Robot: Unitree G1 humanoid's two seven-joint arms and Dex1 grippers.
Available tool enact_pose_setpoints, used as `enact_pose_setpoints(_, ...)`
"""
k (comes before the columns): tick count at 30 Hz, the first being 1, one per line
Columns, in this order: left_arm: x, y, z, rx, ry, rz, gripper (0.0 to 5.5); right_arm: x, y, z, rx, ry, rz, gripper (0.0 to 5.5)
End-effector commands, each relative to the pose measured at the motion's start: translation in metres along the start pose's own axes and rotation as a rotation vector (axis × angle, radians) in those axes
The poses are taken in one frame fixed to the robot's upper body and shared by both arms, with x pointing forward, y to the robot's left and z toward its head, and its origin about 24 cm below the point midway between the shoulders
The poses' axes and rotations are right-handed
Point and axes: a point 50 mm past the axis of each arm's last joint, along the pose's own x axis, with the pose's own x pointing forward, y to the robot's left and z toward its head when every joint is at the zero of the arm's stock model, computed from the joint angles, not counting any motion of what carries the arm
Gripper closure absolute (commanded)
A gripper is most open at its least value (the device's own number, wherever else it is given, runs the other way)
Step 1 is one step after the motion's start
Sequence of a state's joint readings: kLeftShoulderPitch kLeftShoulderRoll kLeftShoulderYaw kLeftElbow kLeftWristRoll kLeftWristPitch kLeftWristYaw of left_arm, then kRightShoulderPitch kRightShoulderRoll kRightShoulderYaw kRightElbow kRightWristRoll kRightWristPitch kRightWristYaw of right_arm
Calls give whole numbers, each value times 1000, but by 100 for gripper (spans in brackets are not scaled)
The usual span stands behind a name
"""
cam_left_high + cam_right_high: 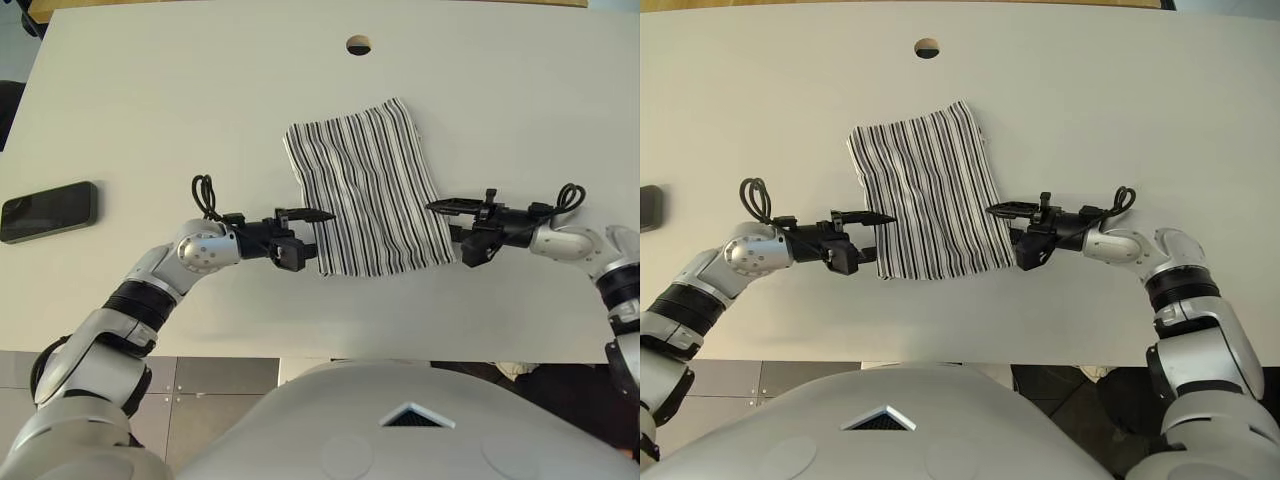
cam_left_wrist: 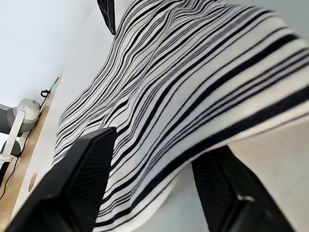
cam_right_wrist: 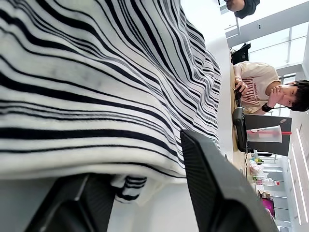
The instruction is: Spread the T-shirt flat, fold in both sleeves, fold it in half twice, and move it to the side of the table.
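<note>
A phone point(image 1: 48, 211) lies far left on the table point(image 1: 200, 100). The left gripper point(image 1: 318, 238), jaws spread, straddles the near-left corner of the folded striped T-shirt point(image 1: 365, 185) at the table's middle. The right gripper point(image 1: 448, 233), jaws also spread, straddles its near-right corner.

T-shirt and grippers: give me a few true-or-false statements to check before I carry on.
1. The T-shirt lies on the table as a compact rectangle, no sleeves sticking out. True.
2. The left gripper is shut on a sleeve. False: it is open at the shirt's near left edge.
3. The right gripper is open at the shirt's right edge. True.
4. The phone lies on the shirt. False: it lies apart, far to the left.
</note>
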State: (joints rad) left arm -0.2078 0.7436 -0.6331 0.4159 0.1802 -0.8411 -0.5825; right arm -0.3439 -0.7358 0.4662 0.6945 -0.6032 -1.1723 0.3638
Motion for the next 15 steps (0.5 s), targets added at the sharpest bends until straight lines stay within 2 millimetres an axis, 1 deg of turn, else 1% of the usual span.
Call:
enact_pose_setpoints(1,1,-41,-9,-63,85,-215,340,-3,16,-1,32,18,125,402)
enact_pose_setpoints(3,1,-41,-9,-62,82,-217,377,-2,15,0,35,10,121,441)
enact_pose_setpoints(5,1,-40,-8,-63,75,-218,391,-2,14,1,40,4,119,458)
enact_pose_setpoints(6,0,-40,-7,-64,72,-218,417,-2,14,1,43,1,118,485)
enact_pose_setpoints(7,0,-40,-7,-64,70,-219,423,-2,13,2,46,0,117,494)
enact_pose_setpoints(9,0,-38,-6,-62,68,-219,451,-2,13,2,52,-2,119,530)
enact_pose_setpoints(15,2,-36,-5,-56,72,-210,510,0,8,4,59,-16,111,538)
